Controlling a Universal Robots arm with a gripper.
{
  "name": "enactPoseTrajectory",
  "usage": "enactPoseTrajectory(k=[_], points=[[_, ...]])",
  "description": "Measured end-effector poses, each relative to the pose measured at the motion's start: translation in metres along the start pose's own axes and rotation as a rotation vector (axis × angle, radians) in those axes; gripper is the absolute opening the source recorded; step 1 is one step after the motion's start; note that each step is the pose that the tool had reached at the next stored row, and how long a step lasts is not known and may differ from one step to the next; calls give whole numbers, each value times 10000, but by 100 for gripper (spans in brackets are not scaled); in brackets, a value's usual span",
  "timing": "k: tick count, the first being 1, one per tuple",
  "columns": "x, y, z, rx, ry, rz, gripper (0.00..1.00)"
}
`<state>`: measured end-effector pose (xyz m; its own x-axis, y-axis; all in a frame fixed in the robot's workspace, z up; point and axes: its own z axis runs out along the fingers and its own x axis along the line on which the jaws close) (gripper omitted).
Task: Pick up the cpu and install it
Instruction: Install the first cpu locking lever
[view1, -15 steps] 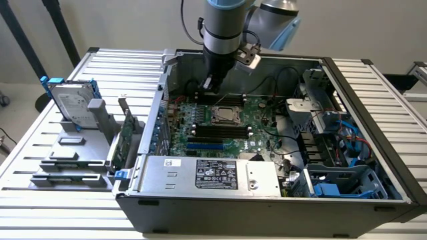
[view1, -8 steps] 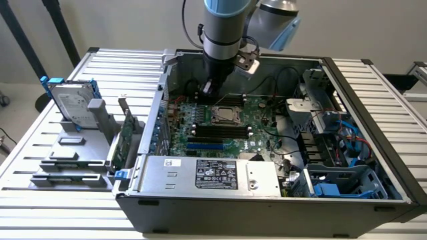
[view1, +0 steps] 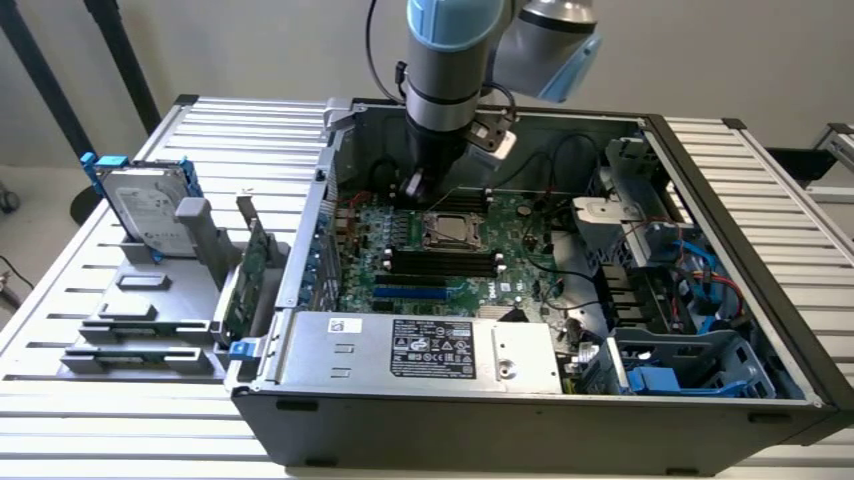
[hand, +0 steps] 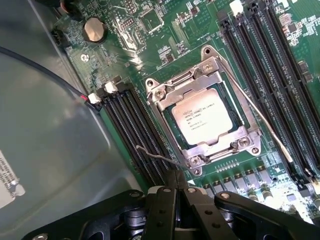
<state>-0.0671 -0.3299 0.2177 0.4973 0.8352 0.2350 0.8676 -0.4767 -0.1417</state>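
wrist view: the cpu (hand: 202, 118) sits in its socket frame (hand: 215, 145), near the jaws, which are closed and empty.

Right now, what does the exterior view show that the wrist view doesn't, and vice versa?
Exterior view adds: the open dark grey metal computer case, the silver rectangular hard drive with blue rails standing on a grey rack at the exterior view's left, and the labelled silver power supply box.
Wrist view adds: the print on the chip's lid.
Both: the black claw, shut and empty, near the small square silver-lidded cpu lying in its metal socket frame on the green motherboard, with black memory slots alongside.
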Motion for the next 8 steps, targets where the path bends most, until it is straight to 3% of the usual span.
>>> enactPoseTrajectory(k=[3, 8], points=[[-14, 5, 52, -9, -12, 1, 11], [-16, -2, 118, -48, -83, 1, 11]])
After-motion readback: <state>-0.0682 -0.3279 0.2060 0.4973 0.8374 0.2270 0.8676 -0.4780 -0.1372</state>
